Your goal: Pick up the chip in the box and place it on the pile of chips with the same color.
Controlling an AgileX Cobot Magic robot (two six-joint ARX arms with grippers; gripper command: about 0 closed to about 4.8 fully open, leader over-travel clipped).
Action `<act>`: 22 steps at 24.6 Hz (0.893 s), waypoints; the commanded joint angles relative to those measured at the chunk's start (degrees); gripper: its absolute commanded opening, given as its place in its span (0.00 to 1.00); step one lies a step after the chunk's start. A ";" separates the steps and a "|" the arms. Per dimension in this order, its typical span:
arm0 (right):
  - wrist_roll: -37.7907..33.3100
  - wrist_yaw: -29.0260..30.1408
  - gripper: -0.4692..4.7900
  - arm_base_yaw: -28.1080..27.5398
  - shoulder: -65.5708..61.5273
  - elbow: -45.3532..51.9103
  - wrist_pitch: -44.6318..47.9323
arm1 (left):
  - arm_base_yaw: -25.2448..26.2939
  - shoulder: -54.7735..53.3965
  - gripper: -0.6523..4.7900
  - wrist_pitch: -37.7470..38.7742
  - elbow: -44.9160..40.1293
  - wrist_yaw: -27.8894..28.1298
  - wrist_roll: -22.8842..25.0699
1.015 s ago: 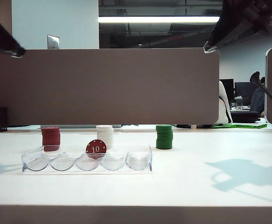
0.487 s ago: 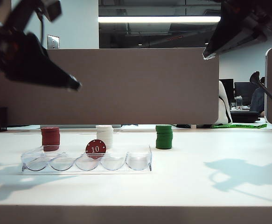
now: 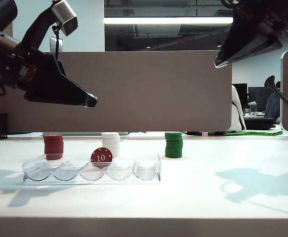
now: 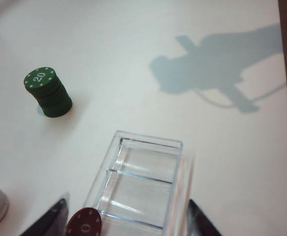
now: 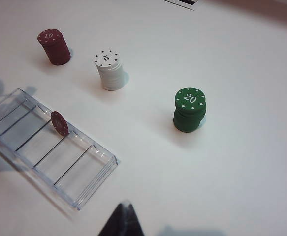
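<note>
A dark red chip (image 3: 101, 157) marked "10" stands on edge in the middle slot of the clear box (image 3: 148, 170). The pile of dark red chips (image 3: 53, 146) stands behind the box's left end. My left gripper (image 3: 90, 101) hangs high above the box's left half, pointing down to the right. In the left wrist view it (image 4: 126, 202) is open, its fingers wide on either side of the box (image 4: 148, 172), with the chip (image 4: 84, 223) near one finger. My right gripper (image 3: 218, 63) stays high at the upper right; it (image 5: 125, 206) is shut and empty, far from the chip (image 5: 59, 123), box (image 5: 84, 172) and pile (image 5: 53, 46).
A white stack (image 3: 111, 143) stands behind the box's middle and a green stack (image 3: 174, 144) to its right. Both show in the right wrist view, white stack (image 5: 109, 69) and green stack (image 5: 189, 109). A brown partition (image 3: 134, 89) closes the table's back.
My left arm has swung in from the upper left corner toward the box and come lower. The right arm has sunk a little; the chip and stacks have kept still.
</note>
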State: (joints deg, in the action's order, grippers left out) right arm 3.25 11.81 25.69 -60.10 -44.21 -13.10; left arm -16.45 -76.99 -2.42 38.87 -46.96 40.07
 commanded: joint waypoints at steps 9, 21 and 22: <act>0.20 0.35 0.08 0.02 0.07 -0.26 -0.02 | -0.07 -7.67 0.63 -0.17 5.70 -1.07 -0.17; 0.20 0.35 0.08 0.02 0.07 -0.26 -0.42 | 0.02 -8.59 0.56 4.09 5.81 -0.20 1.53; 0.20 0.35 0.08 0.02 0.07 -0.26 -0.42 | 0.02 -8.59 0.54 4.07 5.81 -0.20 1.53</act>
State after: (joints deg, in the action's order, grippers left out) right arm 3.33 11.84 25.71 -60.12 -44.21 -14.02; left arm -16.43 -85.76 1.58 44.42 -46.94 41.41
